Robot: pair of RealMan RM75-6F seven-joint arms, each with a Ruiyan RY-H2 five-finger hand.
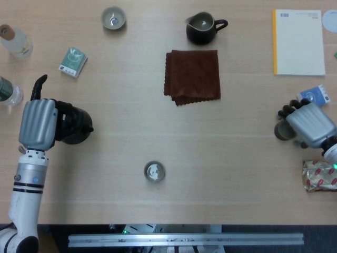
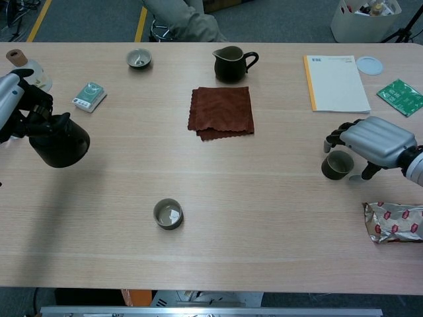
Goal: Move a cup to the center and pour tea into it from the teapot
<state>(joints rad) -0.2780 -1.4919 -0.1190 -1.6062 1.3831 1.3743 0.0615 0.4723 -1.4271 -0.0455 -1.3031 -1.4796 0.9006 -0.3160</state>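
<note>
On the table (image 2: pixel 264 218), the left hand (image 1: pixel 38 124) grips the dark teapot (image 2: pixel 59 140), lifted just right of its palm. The right hand (image 2: pixel 377 142) arches over a dark cup (image 2: pixel 337 165) at its fingertips, fingers curled around the rim; whether it grips is unclear. Another small cup (image 1: pixel 154 172) sits between the hands, well apart from both.

Pale wood-grain bench (image 2: pixel 264 218) filling both views under even light, grey floor (image 2: pixel 284 20) lying beyond its far edge, yellow floor stripe (image 2: pixel 141 23) running there, white bin (image 2: pixel 360 20) sitting at the far right, metal rail (image 1: pixel 184 240) running along the near edge
</note>
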